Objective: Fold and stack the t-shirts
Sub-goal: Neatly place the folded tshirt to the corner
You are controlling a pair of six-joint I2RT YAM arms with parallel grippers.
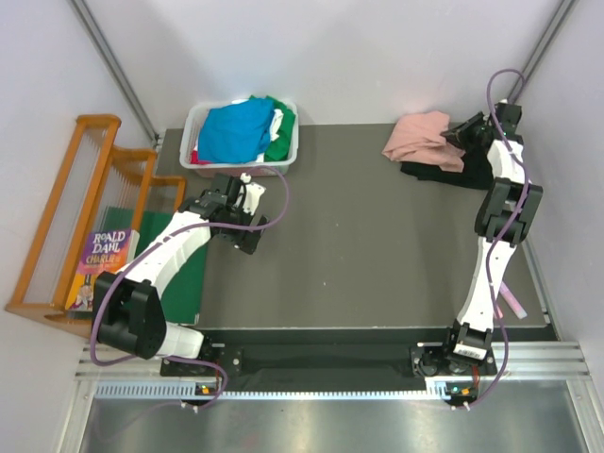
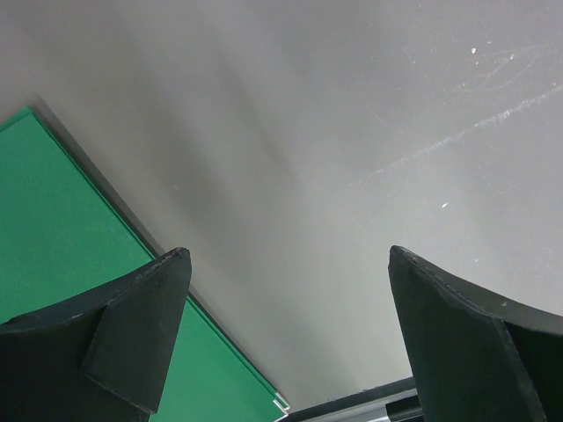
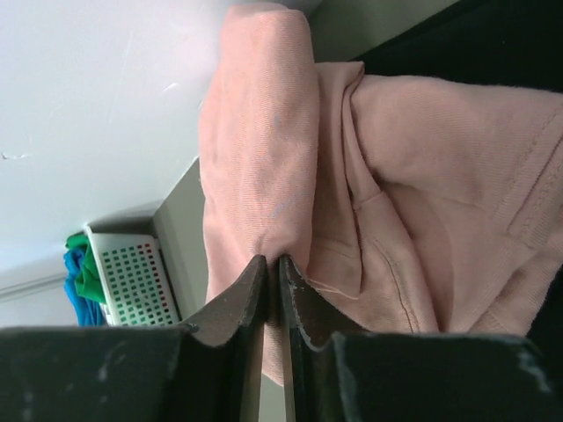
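A crumpled dusty-pink t-shirt (image 1: 420, 137) lies at the table's far right, partly on top of a black t-shirt (image 1: 444, 171). My right gripper (image 1: 462, 138) is at its right edge. In the right wrist view the gripper (image 3: 273, 259) is shut on a fold of the pink t-shirt (image 3: 352, 176), and the black t-shirt (image 3: 493, 44) shows at the top right. More t-shirts fill a white basket (image 1: 203, 118) at the far left: blue (image 1: 236, 130), green (image 1: 280, 134), red (image 1: 195, 156). My left gripper (image 1: 247, 212) hovers open near the basket, with only bare table between its fingers (image 2: 141, 308).
A flat green board (image 1: 193, 274) lies along the table's left edge and shows in the left wrist view as a green board (image 2: 62, 237). A wooden rack (image 1: 66, 208) with a book (image 1: 99, 260) stands left of the table. The basket (image 3: 132, 272) shows past the pink cloth.
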